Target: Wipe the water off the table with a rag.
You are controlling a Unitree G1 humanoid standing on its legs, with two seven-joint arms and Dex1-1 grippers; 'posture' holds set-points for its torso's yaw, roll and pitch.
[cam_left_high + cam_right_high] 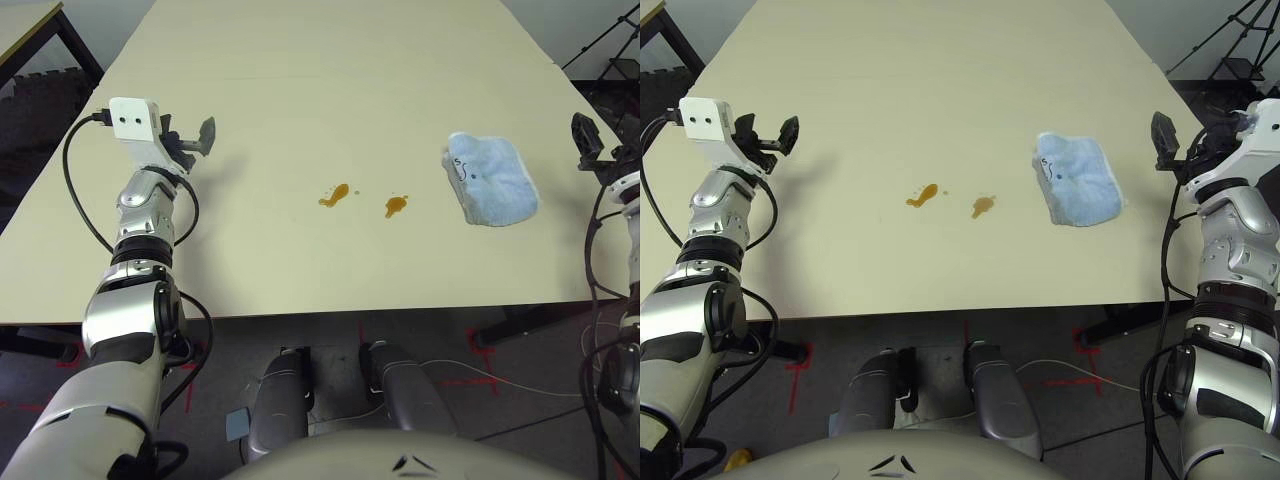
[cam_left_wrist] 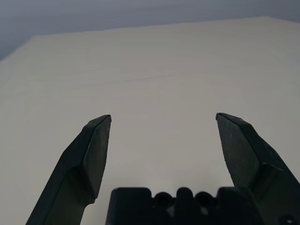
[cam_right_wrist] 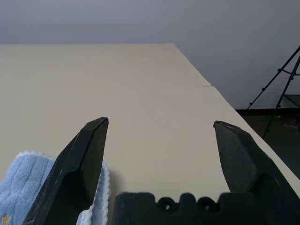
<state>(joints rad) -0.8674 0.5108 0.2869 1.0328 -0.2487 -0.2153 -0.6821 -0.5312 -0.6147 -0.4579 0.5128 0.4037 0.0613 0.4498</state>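
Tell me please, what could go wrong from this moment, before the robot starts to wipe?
1. The rag lies near the table's right edge. The open right claw hovers just inside that edge, so a sideways approach might push the rag instead of gripping it.
2. The water is two separate blotches; one pass could miss the second or only smear it.
3. The rag lies folded, so a shallow pinch may catch one fold and slip.

Two small orange-brown blotches of water (image 1: 337,195) lie side by side at frame centre on the pale beige table (image 1: 300,90). The light blue fuzzy rag (image 1: 489,178), folded, lies flat at centre right, apart from them.
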